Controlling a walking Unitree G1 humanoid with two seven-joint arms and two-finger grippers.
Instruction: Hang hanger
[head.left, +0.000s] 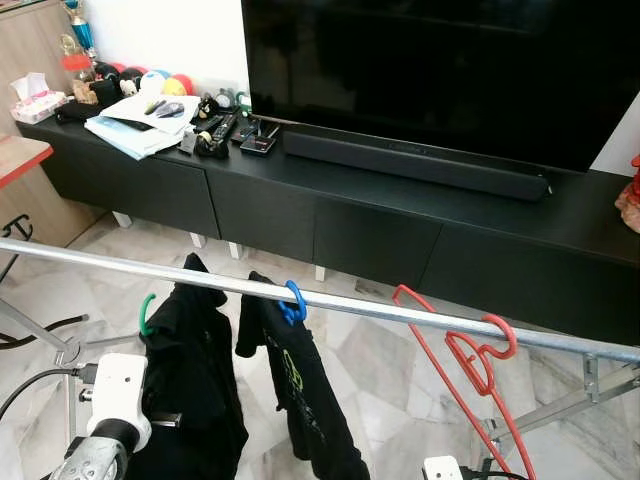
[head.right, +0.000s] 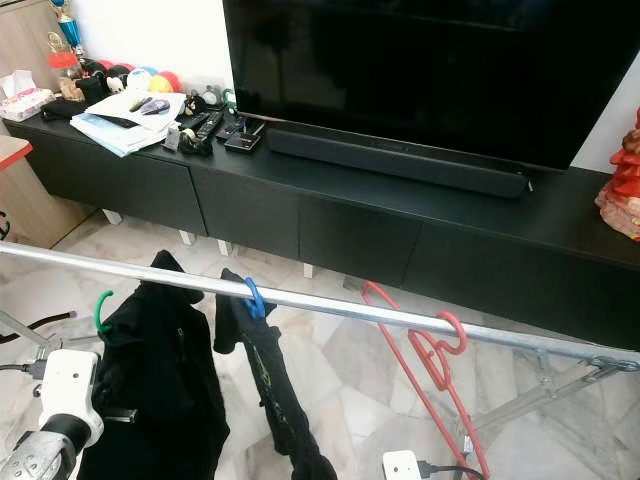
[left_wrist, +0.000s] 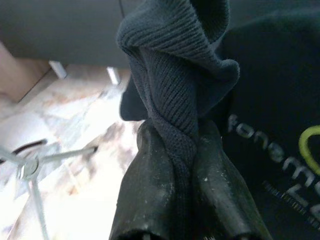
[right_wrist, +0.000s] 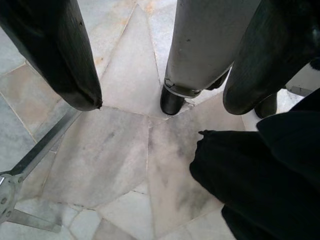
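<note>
Head and wrist views of a drying rail. A silver rail (head.left: 330, 300) runs across the scene, sloping slightly down toward the robot's right. Two hangers sit on it; a third is off it. The red hanger (head.left: 478, 365) is hooked over the rail above and ahead of the right hand (right_wrist: 160, 100); it carries nothing, its long axis drops steeply from the hook, and its lower end is cut off by the frame edge. A blue hanger (head.left: 292, 303) farther along toward the left hand carries a black shirt (head.left: 300, 390) with yellow-green print. A green hanger (head.left: 146, 312) just above the left hand (left_wrist: 182, 165) carries a second black garment (head.left: 195, 370); only the green hook shows, the rest being hidden under cloth. The left hand is closed, its two fingers pinching a twisted fold of dark ribbed knit, probably the collar of that garment. The right hand is open, fingers spread wide over the marble floor (right_wrist: 115, 150) with nothing between them, a silver leg (right_wrist: 200, 50) beyond. Behind the rail stands a black cabinet (head.left: 380, 240) bearing a television (head.left: 440, 70) and soundbar (head.left: 415, 165).
</note>
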